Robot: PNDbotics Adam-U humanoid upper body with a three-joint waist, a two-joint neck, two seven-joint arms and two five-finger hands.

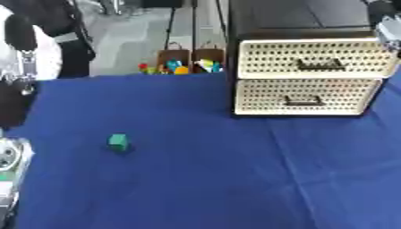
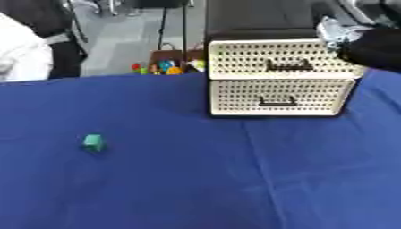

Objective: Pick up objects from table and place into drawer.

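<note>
Cabinet point(image 1: 313, 76) far right on cloth point(image 1: 196, 179), both drawers shut. Right hand point(image 2: 376, 44) beside upper drawer point(image 2: 278, 58); fingers: cannot tell. Left hand point(image 1: 9, 170) at left edge; cannot tell. Block point(image 1: 118, 142) well left, apart. Likely light, rigid; you pinch opposite flat sides.

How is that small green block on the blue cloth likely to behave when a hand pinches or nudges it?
The green block looks boxy with flat faces, so it probably will not roll, though it may tip if pushed high. It seems small and rigid, likely light. The blue cloth shows creases, so a push might drag the fabric rather than slide the block cleanly.
</note>
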